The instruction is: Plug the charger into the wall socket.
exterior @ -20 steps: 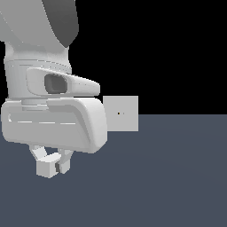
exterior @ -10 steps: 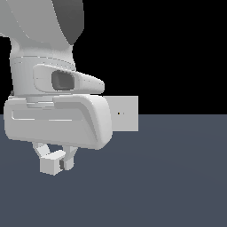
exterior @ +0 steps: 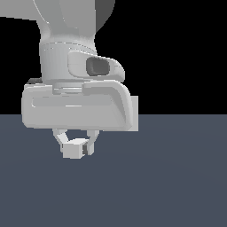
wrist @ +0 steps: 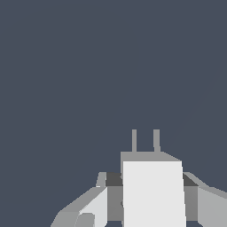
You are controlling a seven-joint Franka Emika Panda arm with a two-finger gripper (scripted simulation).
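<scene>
My gripper (exterior: 76,146) hangs under the big white hand and is shut on the charger (exterior: 71,151), a small off-white block held a little above the dark floor. In the wrist view the charger (wrist: 153,191) fills the space between the fingers (wrist: 95,205), and its two thin grey prongs (wrist: 134,141) point away over the floor. Of the wall socket, only a narrow light strip (exterior: 135,114) shows at the hand's edge on the exterior view's right. The hand hides the rest of it, including its centre.
The flat dark grey-blue floor (exterior: 177,186) runs back to a black background. The arm's white wrist and hand (exterior: 75,106) fill the upper part of the exterior view's left.
The hand has moved toward the exterior view's right with the charger still held. It now covers nearly all of the socket plate, which stood free beside it a second ago.
</scene>
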